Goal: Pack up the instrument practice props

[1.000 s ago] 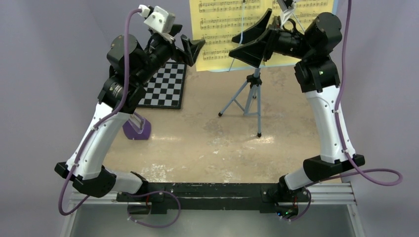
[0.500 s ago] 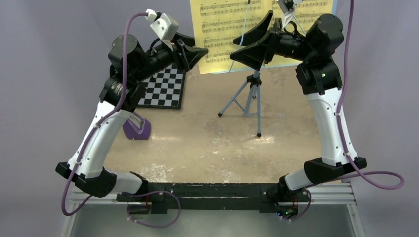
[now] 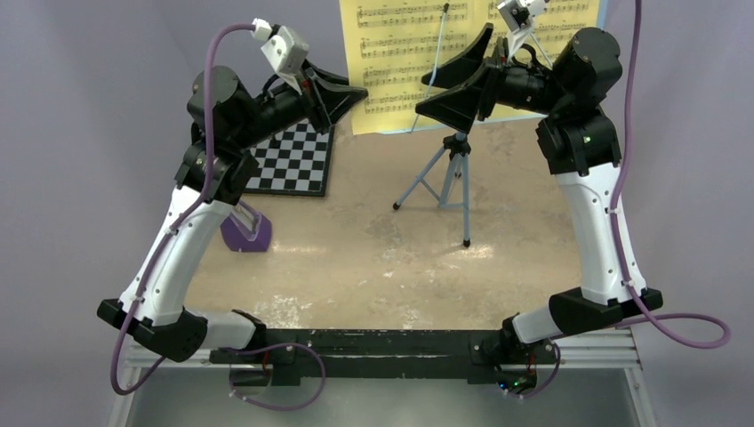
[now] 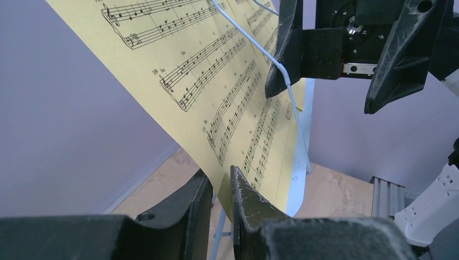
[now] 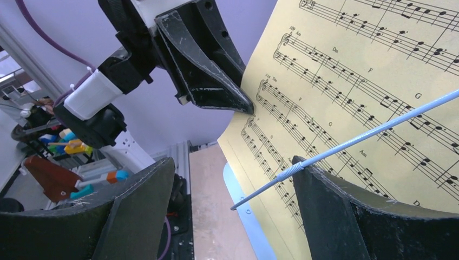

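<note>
Left gripper (image 4: 218, 172) is pinched shut on the lower left corner of the yellow sheet of music (image 4: 216, 81), which stands upright on the blue music stand (image 3: 461, 196), its width running away toward the wide-open right gripper (image 5: 233, 162) straddling the stand's thin wire (image 5: 352, 143).

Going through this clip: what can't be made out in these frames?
Metronome: top view, partly behind the left arm.
Sheet music: top edge cut off by the frame in every view.
Music stand: top view, upper part behind the sheet.
Left claw: left wrist view, a slit between its fingers; grip on the sheet's corner unclear.
</note>
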You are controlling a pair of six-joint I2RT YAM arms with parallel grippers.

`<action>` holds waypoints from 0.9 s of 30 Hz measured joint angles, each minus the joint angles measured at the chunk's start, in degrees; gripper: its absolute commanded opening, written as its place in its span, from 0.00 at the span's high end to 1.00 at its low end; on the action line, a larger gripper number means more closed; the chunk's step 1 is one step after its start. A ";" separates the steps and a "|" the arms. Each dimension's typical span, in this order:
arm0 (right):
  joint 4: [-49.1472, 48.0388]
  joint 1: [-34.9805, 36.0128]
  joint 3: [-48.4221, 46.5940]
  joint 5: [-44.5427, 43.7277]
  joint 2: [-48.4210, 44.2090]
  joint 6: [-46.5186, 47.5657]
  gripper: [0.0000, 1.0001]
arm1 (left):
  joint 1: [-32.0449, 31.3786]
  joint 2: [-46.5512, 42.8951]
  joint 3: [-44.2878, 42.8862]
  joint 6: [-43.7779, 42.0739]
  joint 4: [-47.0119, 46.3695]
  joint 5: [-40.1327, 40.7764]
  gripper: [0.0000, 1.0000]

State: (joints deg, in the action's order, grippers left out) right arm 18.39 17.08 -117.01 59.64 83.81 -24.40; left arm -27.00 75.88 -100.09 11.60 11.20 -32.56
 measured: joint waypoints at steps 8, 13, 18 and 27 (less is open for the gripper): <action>0.00 0.00 0.00 0.15 0.00 -0.02 0.16 | 0.02 -0.83 -2.78 -0.17 0.96 0.07 1.00; -0.02 0.00 0.00 0.15 0.00 -0.04 0.16 | 0.15 -2.14 -2.78 -0.20 1.97 2.08 1.00; 0.09 0.00 -0.04 0.33 0.07 0.04 0.16 | 0.44 -2.95 -2.78 -0.17 2.23 2.75 1.00; 3.98 0.00 -2.05 0.48 0.37 2.01 0.16 | 1.31 -6.05 -3.58 -2.86 4.96 5.42 1.00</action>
State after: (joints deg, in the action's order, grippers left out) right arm 22.37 17.08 -119.07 60.12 84.18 -22.39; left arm -25.69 69.82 -103.68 8.73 16.16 -27.14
